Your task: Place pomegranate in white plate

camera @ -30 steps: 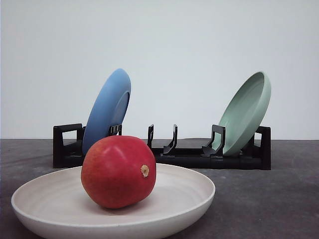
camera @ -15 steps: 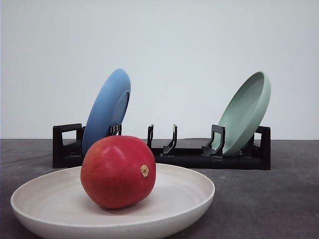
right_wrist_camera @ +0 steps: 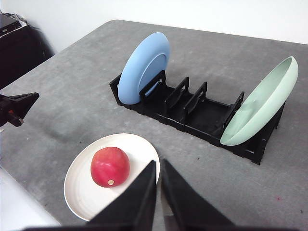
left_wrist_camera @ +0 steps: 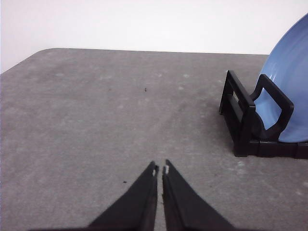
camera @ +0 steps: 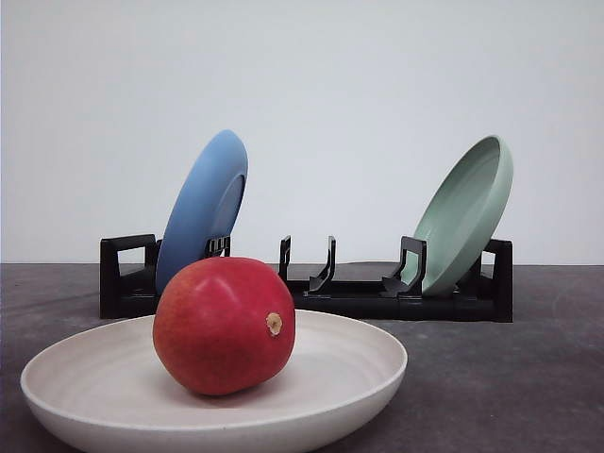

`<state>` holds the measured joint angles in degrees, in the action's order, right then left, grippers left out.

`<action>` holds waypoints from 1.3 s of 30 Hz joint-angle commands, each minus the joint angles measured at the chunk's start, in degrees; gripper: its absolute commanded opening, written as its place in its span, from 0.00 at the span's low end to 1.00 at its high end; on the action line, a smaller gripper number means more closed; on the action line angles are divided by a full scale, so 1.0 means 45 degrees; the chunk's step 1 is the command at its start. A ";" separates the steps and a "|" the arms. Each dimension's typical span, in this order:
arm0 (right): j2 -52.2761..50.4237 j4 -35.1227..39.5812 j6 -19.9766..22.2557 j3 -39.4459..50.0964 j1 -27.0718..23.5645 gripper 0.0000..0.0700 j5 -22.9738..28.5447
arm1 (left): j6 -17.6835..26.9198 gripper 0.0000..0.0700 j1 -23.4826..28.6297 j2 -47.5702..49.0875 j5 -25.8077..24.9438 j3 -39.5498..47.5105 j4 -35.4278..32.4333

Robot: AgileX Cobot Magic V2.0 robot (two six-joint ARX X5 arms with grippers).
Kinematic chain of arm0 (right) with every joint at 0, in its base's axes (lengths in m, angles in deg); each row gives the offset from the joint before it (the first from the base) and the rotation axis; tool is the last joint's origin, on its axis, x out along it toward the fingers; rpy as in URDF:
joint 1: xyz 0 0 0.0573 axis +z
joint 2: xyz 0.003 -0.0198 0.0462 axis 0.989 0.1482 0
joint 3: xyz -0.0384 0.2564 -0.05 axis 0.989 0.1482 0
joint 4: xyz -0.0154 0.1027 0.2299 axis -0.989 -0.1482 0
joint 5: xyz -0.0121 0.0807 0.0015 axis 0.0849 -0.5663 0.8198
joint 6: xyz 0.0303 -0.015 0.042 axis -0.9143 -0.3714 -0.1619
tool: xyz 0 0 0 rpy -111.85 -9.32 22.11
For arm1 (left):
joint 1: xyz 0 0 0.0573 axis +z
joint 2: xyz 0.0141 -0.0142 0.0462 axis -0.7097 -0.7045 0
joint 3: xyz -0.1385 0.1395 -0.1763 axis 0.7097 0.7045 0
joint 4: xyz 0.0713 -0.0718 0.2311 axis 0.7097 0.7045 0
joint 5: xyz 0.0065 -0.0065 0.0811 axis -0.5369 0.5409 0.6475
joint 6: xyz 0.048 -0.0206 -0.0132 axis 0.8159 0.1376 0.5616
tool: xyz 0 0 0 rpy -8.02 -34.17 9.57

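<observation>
Your table point(right_wrist_camera: 77, 91) is a grey, speckled surface. Directly on it you have the white plate point(right_wrist_camera: 86, 197) near the front edge and, at 12 o'clock from it, well apart, the black dish rack point(right_wrist_camera: 192, 113).

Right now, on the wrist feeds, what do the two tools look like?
Both look alike: the left tool and the right tool each have two matte black fingers, broad at the base and tapering to narrow tips. The left fingers carry small pale marks at their tips. No cables or labels are visible.
</observation>
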<state>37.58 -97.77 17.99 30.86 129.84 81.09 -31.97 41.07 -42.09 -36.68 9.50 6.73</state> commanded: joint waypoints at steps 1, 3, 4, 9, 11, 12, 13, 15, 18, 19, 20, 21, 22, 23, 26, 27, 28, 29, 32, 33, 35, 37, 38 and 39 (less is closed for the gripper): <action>0.0039 0.0160 0.0083 -0.0102 0.0126 0.01 0.0015 | 0.0097 0.00 0.0010 0.0010 -0.0024 0.0117 -0.0112; 0.0039 0.0160 0.0083 -0.0102 0.0126 0.01 0.0010 | 0.0097 0.00 0.0010 0.0010 -0.0024 0.0117 -0.0112; 0.0039 0.0160 0.0083 -0.0102 0.0126 0.01 0.0010 | 0.0097 0.00 0.0010 0.0010 -0.0024 0.0117 -0.0112; 0.0039 0.0161 0.0083 -0.0101 0.0126 0.01 0.0014 | 0.0097 0.00 0.0010 0.0010 -0.0024 0.0117 -0.0112; 0.0038 0.0187 0.0084 -0.0087 0.0004 0.01 0.0029 | 0.0097 0.00 0.0010 0.0010 -0.0024 0.0117 -0.0112; 0.0034 0.0190 0.0087 -0.0070 -0.0236 0.01 0.0020 | 0.0097 0.00 0.0010 0.0010 -0.0024 0.0117 -0.0112; 0.0035 0.0184 0.0090 -0.0045 -0.0667 0.01 -0.0182 | 0.0097 0.00 0.0010 0.0010 -0.0024 0.0117 -0.0111; 0.0039 0.0313 0.0745 0.0211 -0.1855 0.01 -0.0688 | 0.0097 0.00 0.0010 0.0010 -0.0024 0.0117 -0.0116; -0.0114 0.1206 0.2560 0.1350 -0.4181 0.01 -0.0968 | 0.0097 0.00 0.0010 0.0010 -0.0024 0.0117 -0.0117; -0.0278 0.1868 0.3080 0.1927 -0.4984 0.01 -0.0971 | 0.0097 0.00 0.0010 0.0010 -0.0024 0.0117 -0.0115; -0.0443 0.2662 0.3513 0.2549 -0.5715 0.01 -0.0979 | 0.0097 0.00 0.0010 0.0010 -0.0024 0.0117 -0.0112; -0.0656 0.3597 0.3898 0.3273 -0.6468 0.01 -0.1003 | 0.0098 0.00 0.0010 0.0010 -0.0024 0.0117 -0.0111; -0.0913 0.4685 0.4132 0.4113 -0.7241 0.01 -0.1015 | 0.0101 0.00 0.0010 0.0010 -0.0024 0.0117 -0.0109; -0.1108 0.5538 0.4154 0.4774 -0.7768 0.01 -0.1014 | 0.0097 0.00 0.0010 0.0010 -0.0024 0.0117 -0.0118; -0.1817 0.8049 0.3952 0.6903 -0.9223 0.01 -0.1009 | 0.0097 0.00 0.0010 0.0010 -0.0024 0.0117 -0.0118; -0.2057 0.8773 0.3849 0.7549 -0.9566 0.01 -0.1005 | 0.0097 0.00 0.0010 0.0010 -0.0024 0.0117 -0.0121; -0.2330 0.9466 0.3723 0.8210 -0.9871 0.01 -0.1007 | 0.0097 0.00 0.0010 0.0010 -0.0024 0.0117 -0.0121; -0.2583 1.0016 0.3642 0.8779 -1.0098 0.01 -0.1010 | 0.0097 0.00 0.0010 0.0010 -0.0024 0.0117 -0.0121; -0.3238 1.0772 0.3541 0.9933 -1.0403 0.01 -0.1010 | 0.0097 0.00 0.0010 0.0010 -0.0024 0.0117 -0.0118; -0.3457 1.0796 0.3544 1.0225 -1.0432 0.01 -0.1009 | 0.0097 0.00 0.0010 0.0010 -0.0024 0.0117 -0.0121; -0.3815 1.0797 0.3639 1.0629 -1.0456 0.01 -0.1011 | 0.0097 0.00 0.0010 0.0010 -0.0024 0.0117 -0.0118; -0.4189 1.0792 0.3755 1.1031 -1.0452 0.01 -0.1015 | 0.0097 0.00 0.0010 0.0010 -0.0024 0.0117 -0.0120; -0.4344 1.0791 0.3774 1.1200 -1.0452 0.01 -0.1014 | 0.0097 0.00 0.0010 0.0010 -0.0024 0.0117 -0.0118; -0.4514 1.0787 0.3773 1.1381 -1.0452 0.01 -0.1012 | 0.0097 0.00 0.0010 0.0010 -0.0024 0.0117 -0.0121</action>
<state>17.54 -49.79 34.51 81.62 82.91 76.60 -31.97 41.07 -42.09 -36.68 9.50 6.71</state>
